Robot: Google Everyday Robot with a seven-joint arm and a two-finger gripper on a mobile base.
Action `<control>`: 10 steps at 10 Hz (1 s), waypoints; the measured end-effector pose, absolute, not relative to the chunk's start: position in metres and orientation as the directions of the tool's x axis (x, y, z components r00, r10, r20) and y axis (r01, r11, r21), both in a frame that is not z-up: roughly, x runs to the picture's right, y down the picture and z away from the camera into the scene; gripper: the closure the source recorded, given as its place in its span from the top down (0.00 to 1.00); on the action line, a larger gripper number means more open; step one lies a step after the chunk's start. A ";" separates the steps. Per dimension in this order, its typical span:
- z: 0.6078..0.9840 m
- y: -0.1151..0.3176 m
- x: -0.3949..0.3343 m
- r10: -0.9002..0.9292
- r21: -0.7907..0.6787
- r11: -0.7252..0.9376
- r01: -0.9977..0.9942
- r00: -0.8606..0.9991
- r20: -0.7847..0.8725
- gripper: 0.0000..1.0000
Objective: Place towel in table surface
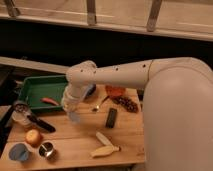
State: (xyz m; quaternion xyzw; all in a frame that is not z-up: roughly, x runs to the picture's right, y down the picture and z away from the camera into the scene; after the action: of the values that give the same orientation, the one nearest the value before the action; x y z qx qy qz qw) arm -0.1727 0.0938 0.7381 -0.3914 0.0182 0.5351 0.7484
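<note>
My arm reaches in from the right across the wooden table point(75, 137). My gripper point(73, 111) is at the arm's lower left end, raised well above the table just right of the green tray point(33, 86). A small pale bluish-white patch point(76, 118) hangs right under the gripper. It may be the towel; I cannot tell for sure, and no other towel shows.
The tray holds an orange carrot-like piece point(50, 101). A black-handled tool point(41, 123), an orange fruit point(33, 136), a blue cup point(18, 152) and a metal cup point(47, 149) lie at front left. A banana point(105, 149), a black block point(111, 117) and a spoon point(97, 106) lie right of the gripper.
</note>
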 end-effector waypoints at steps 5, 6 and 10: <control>0.785 0.150 -0.161 0.717 -0.523 0.087 -0.848 0.417 -0.558 0.00; 0.795 0.162 -0.155 0.698 -0.512 0.072 -0.856 0.410 -0.587 0.00; 0.819 0.193 -0.140 0.649 -0.493 0.020 -0.870 0.387 -0.655 0.27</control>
State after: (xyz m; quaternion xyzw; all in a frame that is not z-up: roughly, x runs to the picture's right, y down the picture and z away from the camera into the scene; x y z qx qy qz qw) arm -0.1395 0.1928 0.8186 -0.4454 0.1236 0.5398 0.7035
